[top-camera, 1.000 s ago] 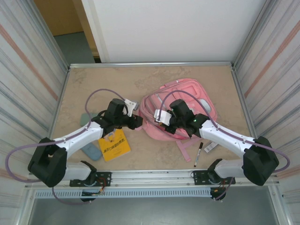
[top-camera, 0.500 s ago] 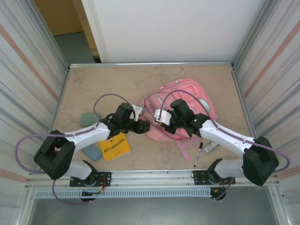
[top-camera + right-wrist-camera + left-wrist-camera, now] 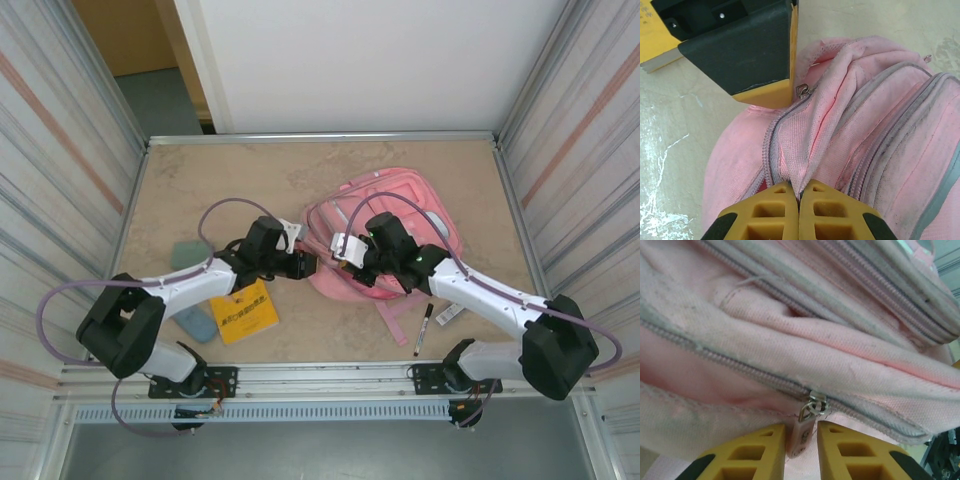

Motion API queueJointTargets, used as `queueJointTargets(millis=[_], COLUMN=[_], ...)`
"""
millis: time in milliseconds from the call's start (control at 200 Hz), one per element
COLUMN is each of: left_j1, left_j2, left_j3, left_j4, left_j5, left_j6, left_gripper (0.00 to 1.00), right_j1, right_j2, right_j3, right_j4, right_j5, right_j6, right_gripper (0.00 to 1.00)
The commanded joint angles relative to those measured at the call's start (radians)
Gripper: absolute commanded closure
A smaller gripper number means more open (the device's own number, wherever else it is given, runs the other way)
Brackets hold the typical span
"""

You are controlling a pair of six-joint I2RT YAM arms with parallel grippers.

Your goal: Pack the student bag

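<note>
A yellow book (image 3: pixel 243 310) lies flat on the beige bench (image 3: pixel 200 190). A small blue case (image 3: pixel 197 322) sits just beside its left edge, and a teal one (image 3: pixel 184 252) lies farther back. Off to the right, a black marker (image 3: pixel 423 328) lies near a small white tag (image 3: pixel 450 313).

Far strip: table (image 3: pixel 230 175) lay bare behind student bag (image 3: pixel 405 210); wide pass.
Mid: L gripper (image 3: pixel 308 266) & R gripper (image 3: pixel 798 192) sat nose to nose at bag's L edge; no way betw.
Zip pull (image 3: pixel 801 432): filled gap betw L fingers.
Near L: yellow book (image 3: pixel 243 310), teal items (image 3: pixel 197 322) by L arm.
Near R: marker (image 3: pixel 423 330), bag strap (image 3: pixel 395 318) by R arm.
Sides: ribbed walls (image 3: pixel 60 170) boxed table in.
</note>
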Motion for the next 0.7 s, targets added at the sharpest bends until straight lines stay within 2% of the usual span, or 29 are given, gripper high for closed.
queueJointTargets(millis=[0, 70, 165, 356, 501, 697], left_j1=[0.027, 0.032, 0.034, 0.034, 0.033, 0.023], left_j2=[0.025, 0.036, 0.061, 0.098, 0.121, 0.171], left_j3=[-0.003, -0.014, -0.005, -0.001, 0.008, 0.011], left_j4=[0.094, 0.145, 0.168, 0.14, 0.107, 0.165], left_j5=[0.077, 0.125, 0.179, 0.157, 0.125, 0.216], left_j6=[-0.023, -0.029, -0.025, -0.016, -0.009, 0.027], left_gripper=[0.76, 0.71, 0.7, 0.79, 0.79, 0.81], right_j1=[0.009, 0.008, 0.007, -0.002, -0.009, -0.015], right_j2=[-0.058, -0.058, -0.056, -0.054, -0.054, -0.052], right_j3=[0.007, 0.008, -0.008, -0.013, -0.009, -0.018], right_j4=[0.086, 0.086, 0.111, 0.123, 0.124, 0.126], right_j5=[-0.086, -0.095, -0.101, -0.115, -0.126, -0.121], right_j6=[0.02, 0.02, 0.028, 0.03, 0.033, 0.031], right_gripper=[1.0, 1.0, 1.0, 1.0, 1.0, 1.0])
